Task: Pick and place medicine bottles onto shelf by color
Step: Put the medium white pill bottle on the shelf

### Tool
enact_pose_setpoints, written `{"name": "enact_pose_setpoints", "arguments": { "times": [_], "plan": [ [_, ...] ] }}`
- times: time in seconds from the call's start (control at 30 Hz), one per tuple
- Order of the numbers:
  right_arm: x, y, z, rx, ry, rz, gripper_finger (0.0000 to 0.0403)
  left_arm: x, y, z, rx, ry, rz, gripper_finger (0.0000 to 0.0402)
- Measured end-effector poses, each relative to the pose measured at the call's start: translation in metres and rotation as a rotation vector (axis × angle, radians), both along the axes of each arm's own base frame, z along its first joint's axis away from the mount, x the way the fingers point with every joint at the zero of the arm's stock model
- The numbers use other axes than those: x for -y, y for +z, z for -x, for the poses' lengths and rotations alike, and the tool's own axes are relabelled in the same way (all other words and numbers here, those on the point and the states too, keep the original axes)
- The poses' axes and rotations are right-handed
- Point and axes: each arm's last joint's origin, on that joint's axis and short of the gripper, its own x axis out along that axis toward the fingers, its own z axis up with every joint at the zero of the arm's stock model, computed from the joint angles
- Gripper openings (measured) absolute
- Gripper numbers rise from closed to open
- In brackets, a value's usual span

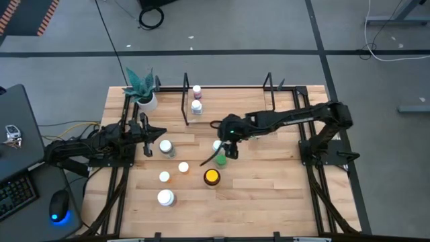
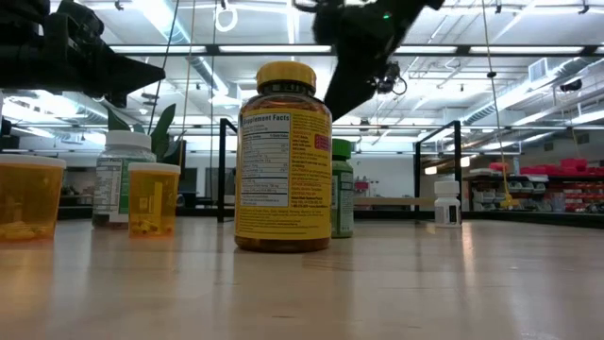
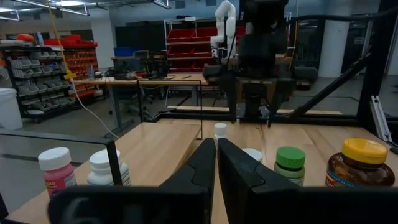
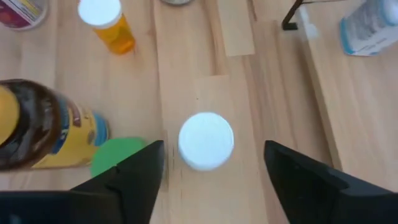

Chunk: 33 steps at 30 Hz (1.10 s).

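White-capped bottle (image 4: pixel 206 140): upright on the tabletop (image 1: pixel 269 195), directly beneath the right claw (image 4: pixel 211 171), free of both fingers.
Right claw: spread wide, holding nothing.
Green-capped bottle (image 4: pixel 117 155): just beside the white one.
Yellow-capped bottle (image 1: pixel 211 177): near both.
Shelf (image 1: pixel 228 101): two bottles (image 1: pixel 196 99) at one end.
Left claw (image 3: pixel 216 165): closed, empty.

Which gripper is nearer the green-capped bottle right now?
Right. The right gripper hangs open just beside the green-capped bottle, over a white-capped bottle. The left gripper waits shut, far across the table near the plant pot.
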Motion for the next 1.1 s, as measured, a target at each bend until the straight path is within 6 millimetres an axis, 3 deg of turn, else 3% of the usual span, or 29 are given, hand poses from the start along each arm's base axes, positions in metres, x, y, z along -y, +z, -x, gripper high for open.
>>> {"name": "enact_pose_setpoints", "arguments": {
  "times": [0.23, 0.53, 0.87, 1.1],
  "plan": [
    [0.001, -0.007, -0.031, -0.086, 0.035, 0.022, 0.034, 0.0, 0.0, 0.0, 0.0, 0.0, 0.0, 0.0034],
    [0.002, -0.02, -0.057, -0.158, 0.063, 0.03, 0.0331, 0.0, 0.0, 0.0, 0.0, 0.0, 0.0, 0.0026],
    [0.009, -0.037, -0.056, -0.257, 0.035, -0.005, 0.0326, 0.0, 0.0, 0.0, 0.0, 0.0, 0.0, 0.0035],
    [0.011, -0.037, -0.055, -0.268, 0.026, -0.017, 0.0304, 0.0, 0.0, 0.0, -0.001, 0.0, 0.0, 0.0029]
  ]
}}
